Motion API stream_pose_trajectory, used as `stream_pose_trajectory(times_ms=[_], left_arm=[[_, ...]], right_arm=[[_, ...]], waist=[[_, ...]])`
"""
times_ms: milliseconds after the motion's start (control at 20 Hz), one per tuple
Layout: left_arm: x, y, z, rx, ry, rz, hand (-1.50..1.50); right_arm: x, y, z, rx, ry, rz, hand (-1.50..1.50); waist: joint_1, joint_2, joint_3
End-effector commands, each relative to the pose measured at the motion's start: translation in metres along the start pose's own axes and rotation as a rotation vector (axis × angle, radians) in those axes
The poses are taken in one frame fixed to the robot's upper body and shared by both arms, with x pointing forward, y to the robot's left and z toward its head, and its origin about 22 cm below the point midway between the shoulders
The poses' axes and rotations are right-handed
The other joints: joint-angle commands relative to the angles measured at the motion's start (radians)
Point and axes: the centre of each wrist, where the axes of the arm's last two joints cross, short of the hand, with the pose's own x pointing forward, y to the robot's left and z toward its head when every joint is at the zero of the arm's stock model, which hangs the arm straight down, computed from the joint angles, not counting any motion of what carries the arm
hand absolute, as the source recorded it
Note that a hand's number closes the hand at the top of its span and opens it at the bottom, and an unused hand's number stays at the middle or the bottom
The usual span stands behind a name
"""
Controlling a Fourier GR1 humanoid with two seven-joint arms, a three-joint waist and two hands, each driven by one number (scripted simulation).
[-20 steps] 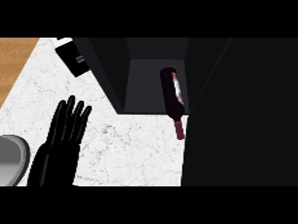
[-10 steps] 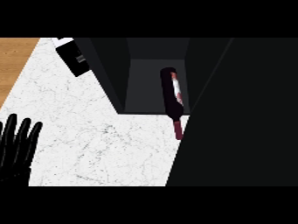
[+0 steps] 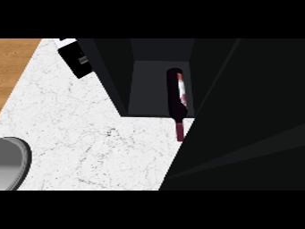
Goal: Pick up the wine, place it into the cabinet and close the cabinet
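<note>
A grey object [image 3: 3, 163] shows, at the lower left edge of the head view, as a rounded grey shape with a thin dark sliver of the left hand at its left side, and no more of either hand appears.

The cabinet [image 3: 156, 89] stands open at the back of the counter [image 3: 95, 147], right of its middle. The wine [image 3: 176, 96] lies lengthwise inside it along the right wall, its body within the compartment and its neck reaching out past the front edge onto the counter. The cabinet door [image 3: 247, 134] fills the view's right side, just beside the bottle's neck. A small box [image 3: 75, 58] sits at the cabinet's left, touching its outer wall. A rounded grey object shows at the lower left edge, well apart from the cabinet
</note>
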Motion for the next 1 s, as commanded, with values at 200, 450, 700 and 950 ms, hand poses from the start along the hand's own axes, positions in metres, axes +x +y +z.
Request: stream_pose_trajectory(times_ms=[200, 450, 700, 950], left_arm=[[0.029, 0.041, 0.002, -0.026, -0.017, -0.015, -1.50], [0.045, 0.037, -0.013, -0.055, -0.032, 0.005, -1.50], [0.047, 0.052, -0.004, -0.037, 0.003, 0.008, -1.50], [0.051, 0.055, -0.008, -0.069, 0.000, 0.017, -1.50]], right_arm=[[0.008, 0.033, -0.053, -0.023, -0.062, 0.130, 1.50], [0.006, 0.024, -0.090, -0.054, -0.031, 0.139, 1.50], [0.006, 0.029, -0.131, -0.126, -0.031, 0.181, 1.50], [0.011, -0.021, -0.178, -0.165, -0.024, 0.171, 1.50]], waist=[[0.016, 0.001, -0.001], [0.013, 0.008, 0.000], [0.012, 0.006, 0.001], [0.010, 0.010, 0.001]])
